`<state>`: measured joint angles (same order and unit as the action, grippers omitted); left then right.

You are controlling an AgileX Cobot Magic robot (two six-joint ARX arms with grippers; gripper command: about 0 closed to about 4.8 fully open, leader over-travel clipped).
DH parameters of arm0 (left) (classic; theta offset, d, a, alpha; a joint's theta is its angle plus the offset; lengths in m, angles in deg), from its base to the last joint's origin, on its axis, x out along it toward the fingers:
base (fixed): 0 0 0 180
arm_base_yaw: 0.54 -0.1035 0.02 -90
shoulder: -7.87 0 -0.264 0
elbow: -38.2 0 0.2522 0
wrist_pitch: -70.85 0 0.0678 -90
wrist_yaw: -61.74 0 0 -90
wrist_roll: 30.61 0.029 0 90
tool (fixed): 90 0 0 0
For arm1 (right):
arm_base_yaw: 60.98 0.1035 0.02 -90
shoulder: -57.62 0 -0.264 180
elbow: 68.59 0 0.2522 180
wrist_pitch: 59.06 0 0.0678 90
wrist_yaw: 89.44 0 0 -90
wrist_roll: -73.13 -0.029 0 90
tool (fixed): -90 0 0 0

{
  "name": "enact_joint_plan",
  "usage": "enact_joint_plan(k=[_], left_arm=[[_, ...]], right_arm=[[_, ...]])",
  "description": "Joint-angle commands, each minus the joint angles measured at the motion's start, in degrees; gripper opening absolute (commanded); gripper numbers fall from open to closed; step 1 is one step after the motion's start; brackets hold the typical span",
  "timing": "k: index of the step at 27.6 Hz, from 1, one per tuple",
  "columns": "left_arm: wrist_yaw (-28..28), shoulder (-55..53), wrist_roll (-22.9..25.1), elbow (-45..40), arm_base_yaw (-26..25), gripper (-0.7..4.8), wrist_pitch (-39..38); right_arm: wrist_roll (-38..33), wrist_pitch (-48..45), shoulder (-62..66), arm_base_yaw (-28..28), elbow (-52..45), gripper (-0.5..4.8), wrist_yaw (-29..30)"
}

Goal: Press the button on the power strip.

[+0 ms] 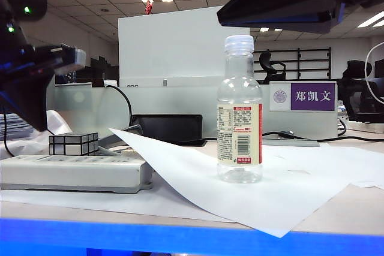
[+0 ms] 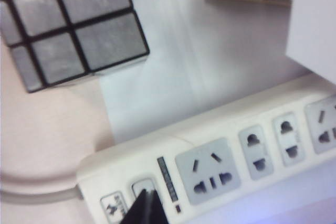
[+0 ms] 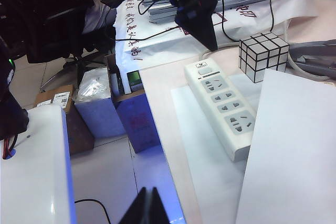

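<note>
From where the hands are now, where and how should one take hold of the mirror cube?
Grip the mirror cube across two opposite flat side faces, coming from above: it sits squarely on the table beside the power strip, top face clear. The left hand, shut, hovers nearest; the right hand is farther.

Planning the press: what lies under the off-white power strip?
The off-white power strip rests on a white paper sheet; what lies beneath the sheet is covered. Left gripper hovers above its button; right gripper is away.
</note>
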<state>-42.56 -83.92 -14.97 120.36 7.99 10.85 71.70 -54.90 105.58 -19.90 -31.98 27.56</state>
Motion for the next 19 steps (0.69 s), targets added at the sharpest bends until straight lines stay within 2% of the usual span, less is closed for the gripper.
enact_joint_plan(k=[1, 5, 12, 19], left_arm=[[-0.11, 3.61, 0.04, 0.2, -0.04, -0.05, -1.36], [-4.0, 10.64, -0.09, 0.07, -0.04, -0.05, -2.6], [-5.16, 25.73, -0.85, -0.15, -0.04, -0.05, -2.29], [-6.34, 42.21, -2.36, -4.61, -0.04, -0.05, 2.8]], right_arm=[[0.2, -1.95, -0.11, 0.09, 0.35, 0.04, 0.09], [0.17, -3.61, -0.13, -0.02, 0.33, 0.03, 0.04], [-0.13, -8.79, -0.61, -0.07, 0.35, 0.04, -0.13], [-1.2, -13.79, -4.37, -1.27, 0.35, 0.03, -0.57]])
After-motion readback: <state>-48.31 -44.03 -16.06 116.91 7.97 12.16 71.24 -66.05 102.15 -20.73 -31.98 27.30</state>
